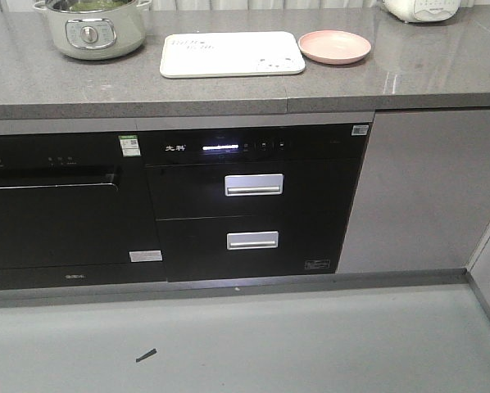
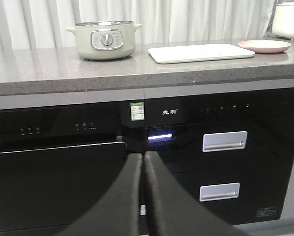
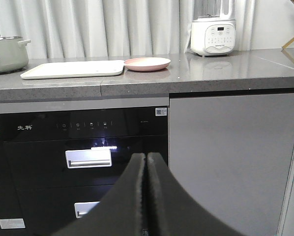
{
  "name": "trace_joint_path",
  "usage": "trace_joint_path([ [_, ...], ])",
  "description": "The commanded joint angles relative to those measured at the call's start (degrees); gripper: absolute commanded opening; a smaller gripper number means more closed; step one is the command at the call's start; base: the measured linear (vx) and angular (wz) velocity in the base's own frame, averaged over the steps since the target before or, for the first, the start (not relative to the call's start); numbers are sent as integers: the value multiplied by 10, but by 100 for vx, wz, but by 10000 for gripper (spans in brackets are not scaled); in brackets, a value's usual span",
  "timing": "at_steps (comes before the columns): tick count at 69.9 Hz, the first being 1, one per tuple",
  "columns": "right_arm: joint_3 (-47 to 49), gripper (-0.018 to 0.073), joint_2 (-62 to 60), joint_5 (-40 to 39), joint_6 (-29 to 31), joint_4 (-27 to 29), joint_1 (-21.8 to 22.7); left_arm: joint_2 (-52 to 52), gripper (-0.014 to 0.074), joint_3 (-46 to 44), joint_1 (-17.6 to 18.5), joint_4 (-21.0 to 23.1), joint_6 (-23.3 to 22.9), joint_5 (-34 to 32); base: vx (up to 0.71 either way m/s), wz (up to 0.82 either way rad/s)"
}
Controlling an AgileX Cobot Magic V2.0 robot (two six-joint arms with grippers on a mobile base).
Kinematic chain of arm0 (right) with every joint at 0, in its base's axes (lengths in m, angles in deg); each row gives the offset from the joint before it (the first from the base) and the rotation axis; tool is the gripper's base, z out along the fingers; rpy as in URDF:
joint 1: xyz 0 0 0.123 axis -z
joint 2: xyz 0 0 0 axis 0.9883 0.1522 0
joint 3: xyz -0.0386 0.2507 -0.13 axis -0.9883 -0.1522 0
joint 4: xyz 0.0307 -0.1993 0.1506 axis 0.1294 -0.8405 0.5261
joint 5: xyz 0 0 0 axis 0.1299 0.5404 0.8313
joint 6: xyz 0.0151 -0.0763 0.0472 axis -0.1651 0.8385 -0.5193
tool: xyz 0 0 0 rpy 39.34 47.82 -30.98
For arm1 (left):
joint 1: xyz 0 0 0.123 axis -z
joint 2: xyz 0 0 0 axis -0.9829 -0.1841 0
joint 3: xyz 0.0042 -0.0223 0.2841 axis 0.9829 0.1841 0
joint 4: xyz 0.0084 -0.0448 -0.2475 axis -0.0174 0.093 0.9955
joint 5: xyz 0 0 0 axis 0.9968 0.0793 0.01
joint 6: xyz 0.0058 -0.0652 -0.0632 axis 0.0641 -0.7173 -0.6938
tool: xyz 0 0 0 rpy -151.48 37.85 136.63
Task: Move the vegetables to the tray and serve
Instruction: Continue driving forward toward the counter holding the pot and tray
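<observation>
The grey floor (image 1: 245, 344) takes the bottom quarter of the front view, open from edge to edge, with one small black scrap (image 1: 146, 355) at 7 o'clock

Above it the grey stone tabletop (image 1: 229, 92) runs the full width at 12 o'clock, its front edge straight and overhanging the units below. Under it, a black appliance (image 1: 56, 213) sits at 9 o'clock, and in the left wrist view its door's top edge seems to stand slightly out. A black two-drawer unit (image 1: 253, 205) with silver handles is at the centre and a plain grey cabinet door (image 1: 425, 188) at 3 o'clock

The tray (image 1: 233, 56) lies flat on the tabletop at 12 o'clock, long side parallel to the front edge, with a bare strip of stone between the two. At the tray's 9 o'clock, past a bare gap, stands a pale green pot (image 1: 89, 33). The vegetables (image 1: 88, 5) show only as a dull green patch inside its rim, cut by the frame's top edge. At the tray's 3 o'clock a round pink plate (image 1: 335, 47) lies just beside it; whether the rims touch cannot be told. A white cooker (image 3: 213, 37) stands further along, well apart

The left end effector (image 2: 142, 156) and right end effector (image 3: 146, 156) are each closed on nothing, fingers pressed together, above tabletop height in front of the black units
</observation>
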Motion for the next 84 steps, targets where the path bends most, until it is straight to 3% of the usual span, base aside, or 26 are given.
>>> trace_joint_path([
  [1, -9, -3, -4, -44, 0, -2, 3, 8, -6, 16, -1, 2, -4, -46, 8, 0],
  [84, -9, -3, -4, -44, 0, -2, 3, 8, -6, 16, -1, 2, -4, -46, 7, 0],
])
